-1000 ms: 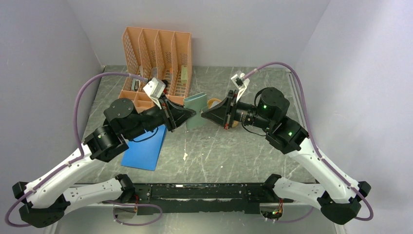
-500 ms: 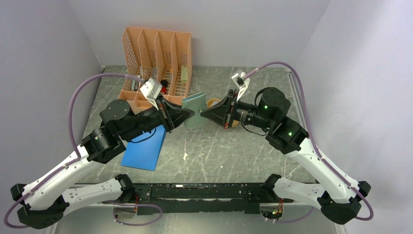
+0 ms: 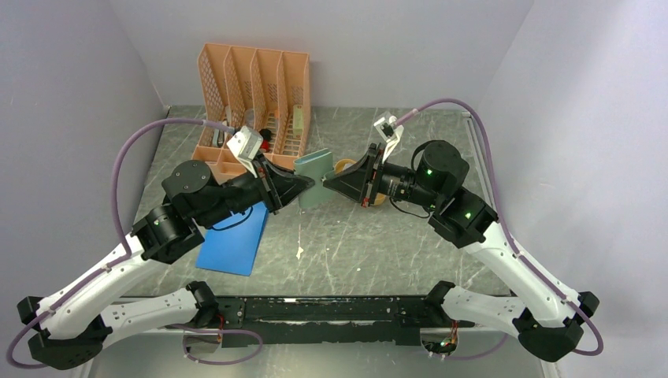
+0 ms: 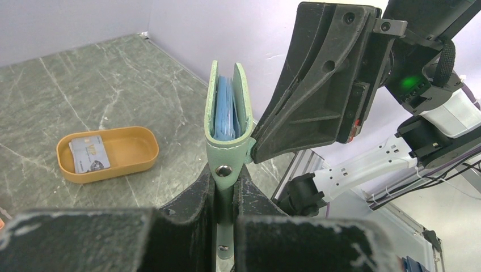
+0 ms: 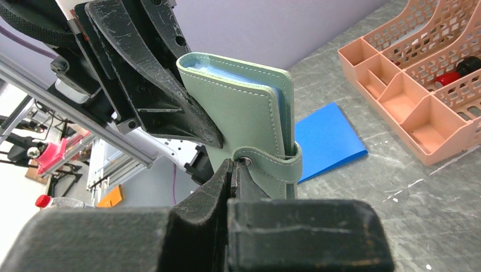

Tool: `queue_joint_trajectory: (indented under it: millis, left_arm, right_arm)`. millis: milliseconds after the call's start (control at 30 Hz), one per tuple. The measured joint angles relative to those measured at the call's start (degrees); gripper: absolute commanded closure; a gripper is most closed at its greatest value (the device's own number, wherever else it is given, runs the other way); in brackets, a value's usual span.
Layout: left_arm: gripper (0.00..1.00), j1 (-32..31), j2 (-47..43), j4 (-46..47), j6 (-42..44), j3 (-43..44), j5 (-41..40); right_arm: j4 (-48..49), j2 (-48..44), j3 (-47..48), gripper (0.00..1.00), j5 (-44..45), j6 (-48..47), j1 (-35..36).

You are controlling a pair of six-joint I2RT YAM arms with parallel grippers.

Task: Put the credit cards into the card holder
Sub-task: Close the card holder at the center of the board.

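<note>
The sage-green card holder (image 3: 315, 169) hangs in the air between both grippers, above the table's middle. My left gripper (image 3: 307, 186) is shut on its lower edge; in the left wrist view (image 4: 226, 177) the holder (image 4: 227, 107) stands edge-on, folded, with blue-clear pockets showing. My right gripper (image 3: 329, 183) is shut on the snap-button tab (image 5: 272, 164), seen in the right wrist view (image 5: 235, 165). One grey-white credit card (image 4: 89, 154) lies in the mustard-yellow tray (image 4: 139, 150). No other card is visible.
An orange mesh desk organiser (image 3: 252, 87) stands at the back left. A flat blue pad (image 3: 235, 240) lies under my left arm. The yellow tray (image 3: 344, 165) sits behind the right gripper, mostly hidden in the top view.
My left arm has drawn slightly left with the card holder, and the right gripper has barely moved. Both grips are unchanged.
</note>
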Motion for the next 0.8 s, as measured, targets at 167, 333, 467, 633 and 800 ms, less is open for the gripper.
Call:
queue_joint_trajectory:
  millis: [167,333,467,633,800]
  left_arm:
    - [0.95,0.0,0.09,0.02,0.04,0.0,0.2]
    - [0.95,0.02,0.11,0.09,0.07,0.0,0.55]
    - [0.95,0.28,0.11,0.09,0.04,0.0,1.03]
    - [0.95,0.59,0.11,0.46,-0.02,0.0,2.27]
    - [0.95,0.9,0.09,1.44,-0.2,0.0,3.78]
  right_arm:
    - [0.02,0.0,0.0,1.0,0.0,0.44,0.0]
    - [0.02,0.07,0.0,1.0,0.0,0.68,0.0]
    - [0.11,0.28,0.0,1.0,0.0,0.76,0.0]
    - [0.17,0.33,0.0,1.0,-0.09,1.11,0.0]
    - [0.66,0.26,0.02,1.0,-0.33,1.51,0.0]
